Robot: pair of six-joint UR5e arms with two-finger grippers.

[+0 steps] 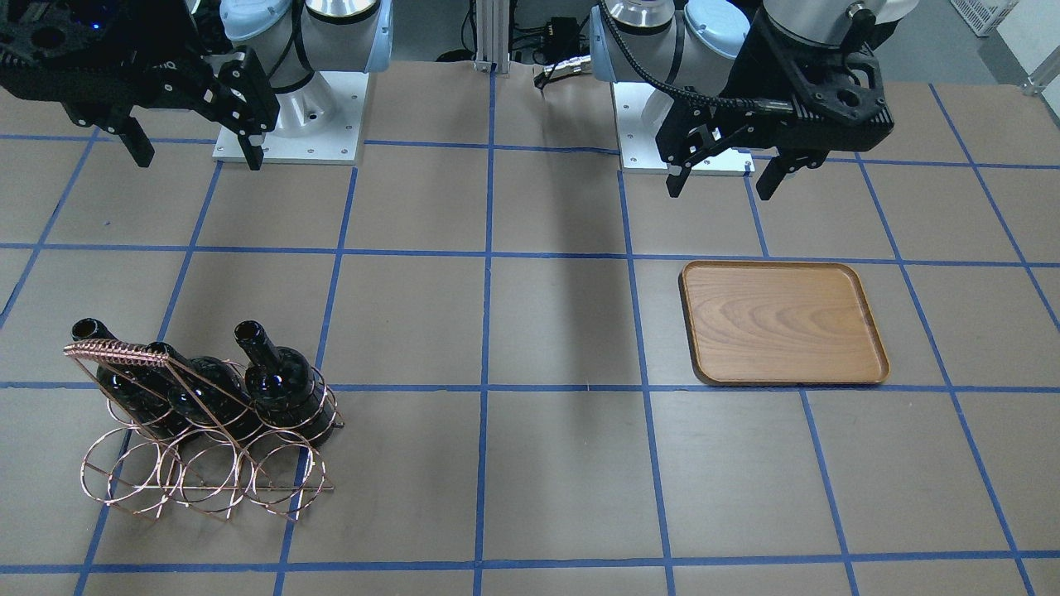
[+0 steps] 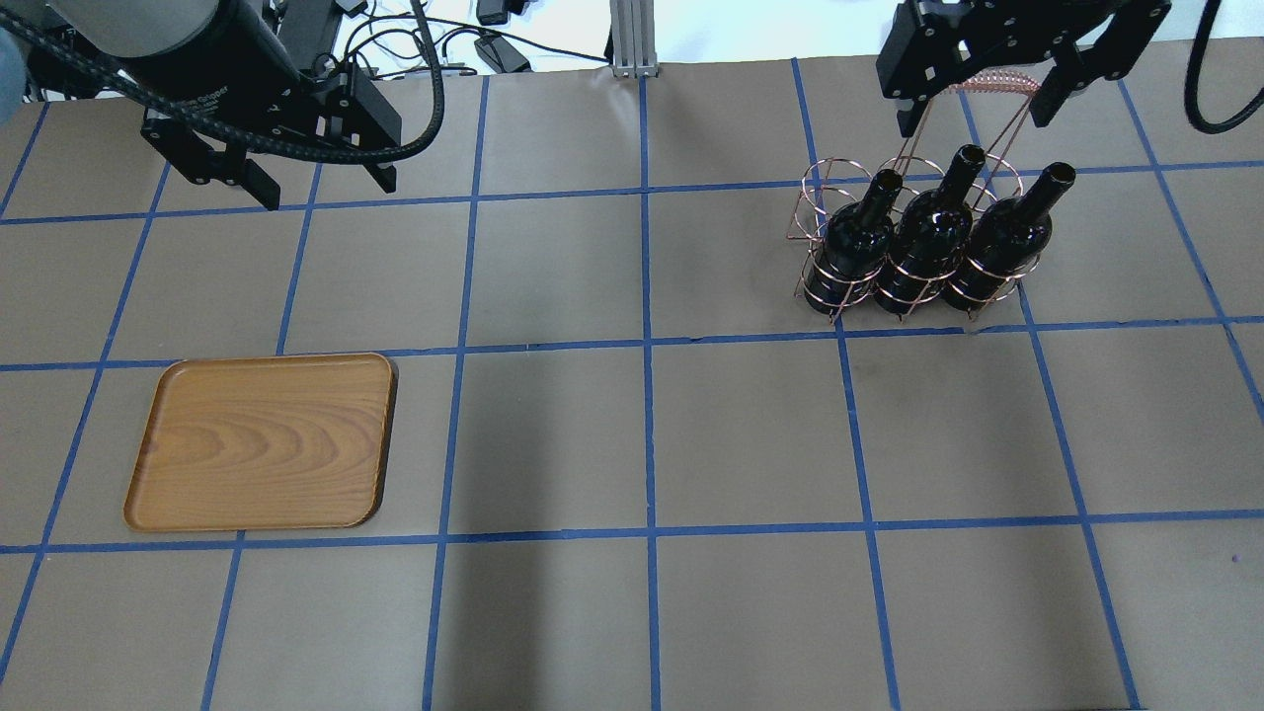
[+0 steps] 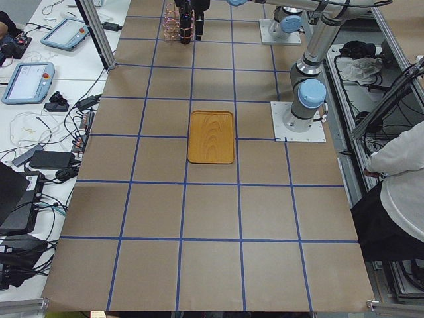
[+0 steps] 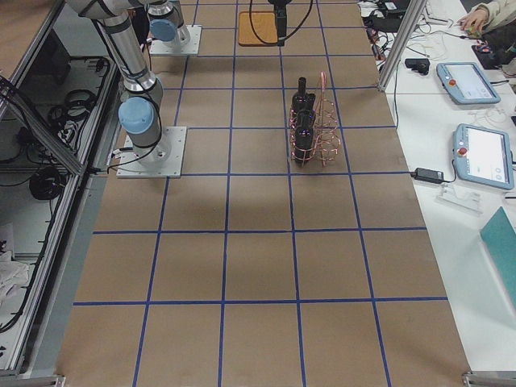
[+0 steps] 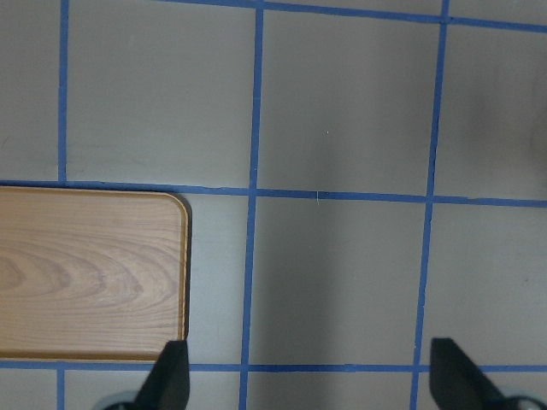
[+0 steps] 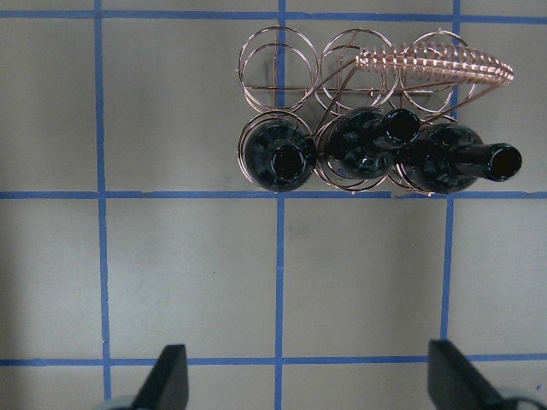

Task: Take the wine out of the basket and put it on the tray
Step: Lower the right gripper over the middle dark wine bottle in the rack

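Three dark wine bottles (image 2: 928, 237) stand upright in one row of the copper wire basket (image 2: 818, 184) on my right side; the basket's other row of rings holds nothing. They also show in the right wrist view (image 6: 278, 155) and the front view (image 1: 281, 382). The wooden tray (image 2: 262, 441) lies bare on my left side, also in the left wrist view (image 5: 85, 273). My right gripper (image 2: 973, 117) is open and empty, high above the table on the robot's side of the basket. My left gripper (image 2: 321, 183) is open and empty, high above the table beside the tray.
The table is brown paper with a blue tape grid. The arm base plates (image 1: 290, 124) stand at the robot's edge. A metal post (image 2: 632, 39) rises at the table's far side. Desks with tablets (image 4: 468, 81) and a seated person (image 3: 397, 179) flank the table.
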